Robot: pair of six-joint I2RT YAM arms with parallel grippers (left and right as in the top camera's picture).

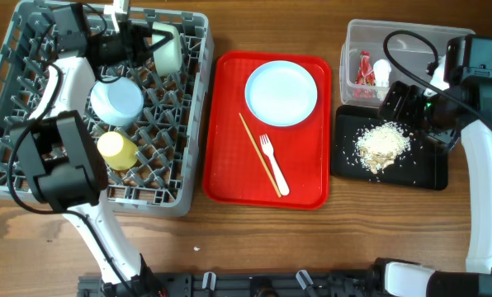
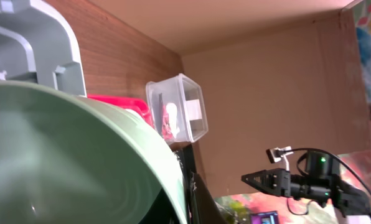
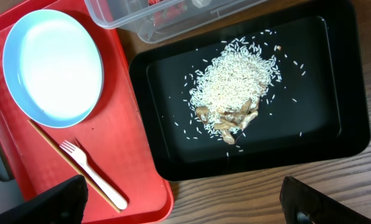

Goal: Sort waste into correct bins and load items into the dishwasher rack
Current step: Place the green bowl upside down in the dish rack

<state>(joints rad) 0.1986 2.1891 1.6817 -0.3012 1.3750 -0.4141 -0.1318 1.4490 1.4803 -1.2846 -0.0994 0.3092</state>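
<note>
My left gripper (image 1: 144,40) is shut on the rim of a pale mint bowl (image 1: 168,48) and holds it on edge over the far side of the grey dishwasher rack (image 1: 191,124). The bowl fills the lower left of the left wrist view (image 2: 61,162). A second, pale blue bowl (image 1: 116,101) and a yellow cup (image 1: 116,149) sit in the rack. A pale blue plate (image 1: 281,92), a white fork (image 1: 273,163) and chopsticks (image 1: 258,154) lie on the red tray (image 1: 229,177). My right gripper (image 1: 407,103) is open and empty above the black tray (image 1: 428,169), which holds beige crumbs (image 1: 383,144).
The clear tub (image 1: 395,37) at the back right holds the red wrapper (image 1: 364,70) and a white scrap (image 1: 381,73). The right wrist view shows the plate (image 3: 53,67), fork (image 3: 92,175), crumbs (image 3: 232,81) and bare wood at the table's front.
</note>
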